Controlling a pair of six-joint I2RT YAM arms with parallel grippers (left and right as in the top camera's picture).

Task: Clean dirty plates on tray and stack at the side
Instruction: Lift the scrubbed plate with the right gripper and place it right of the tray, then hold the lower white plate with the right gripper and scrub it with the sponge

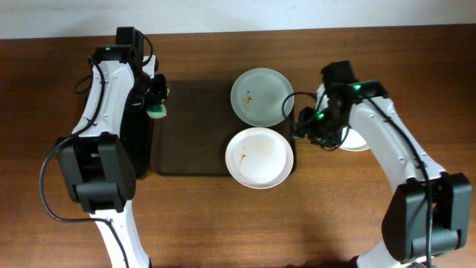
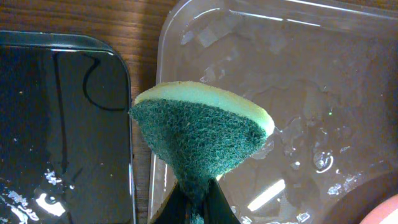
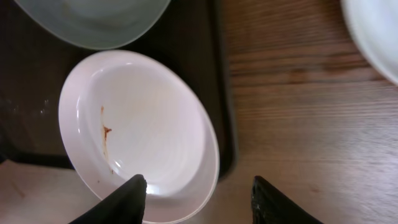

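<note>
The dark brown tray (image 1: 190,134) holds two dirty plates: a pale blue-white one (image 1: 260,97) at its far right and a white one (image 1: 259,156) with a brown smear at its near right. A third plate (image 1: 358,140) lies on the table to the right, partly hidden by my right arm. My left gripper (image 1: 156,103) is shut on a green and yellow sponge (image 2: 199,134) above the tray's wet left edge (image 2: 280,74). My right gripper (image 3: 198,181) is open, in the air just right of the white smeared plate (image 3: 137,130).
A narrow glossy black tray (image 2: 62,124) lies just left of the brown tray, under my left arm (image 1: 137,149). The third plate's edge shows in the right wrist view (image 3: 373,31). Bare wooden table (image 1: 223,216) lies in front of the tray.
</note>
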